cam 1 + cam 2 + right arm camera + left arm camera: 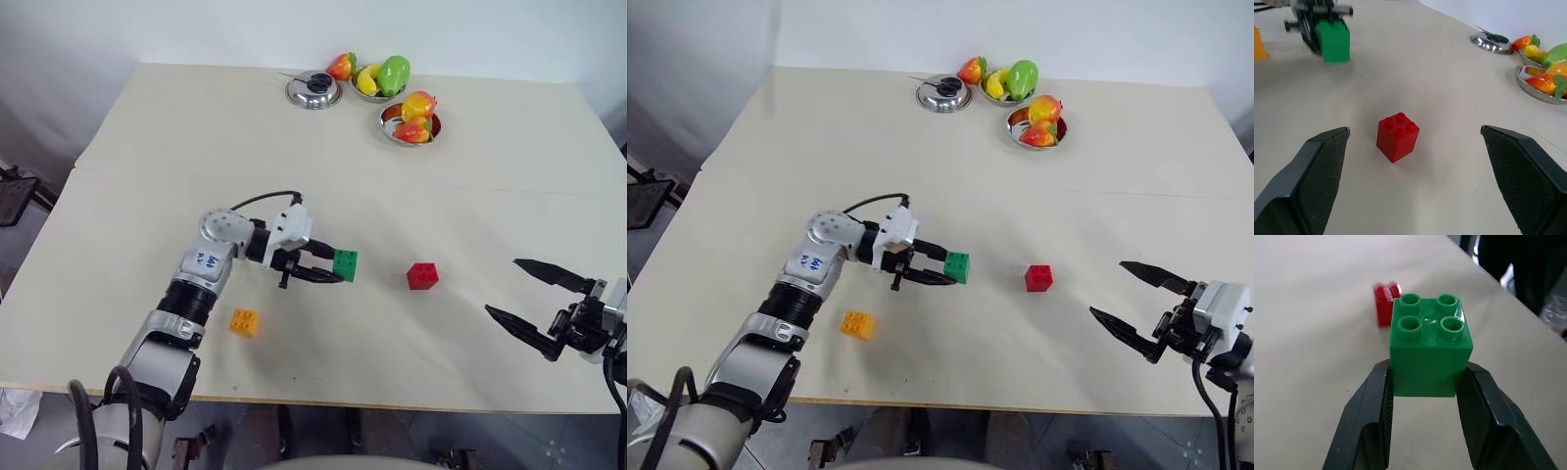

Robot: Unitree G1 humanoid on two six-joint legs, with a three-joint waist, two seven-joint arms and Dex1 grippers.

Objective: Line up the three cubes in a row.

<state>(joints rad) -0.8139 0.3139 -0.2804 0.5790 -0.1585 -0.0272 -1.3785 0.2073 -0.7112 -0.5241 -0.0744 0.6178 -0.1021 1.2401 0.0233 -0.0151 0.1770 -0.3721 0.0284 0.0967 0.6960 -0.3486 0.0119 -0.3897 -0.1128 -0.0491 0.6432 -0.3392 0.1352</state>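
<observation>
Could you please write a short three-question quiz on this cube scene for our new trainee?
1. True or false: the left gripper is shut on the green cube.
2. Which cube lies nearest the open right gripper? A red, B green, C orange-yellow.
3. Fill in: the orange-yellow cube lies on the ___ beside the left arm.

Key: 1 true. 2 A, the red cube. 3 table.

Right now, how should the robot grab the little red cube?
Pinch the red cube on two opposite flat side walls, below the studded top. It sits upright on the table, turned cornerwise to the open right pincer, so the pincer would likely need to turn first, or come from above.
</observation>
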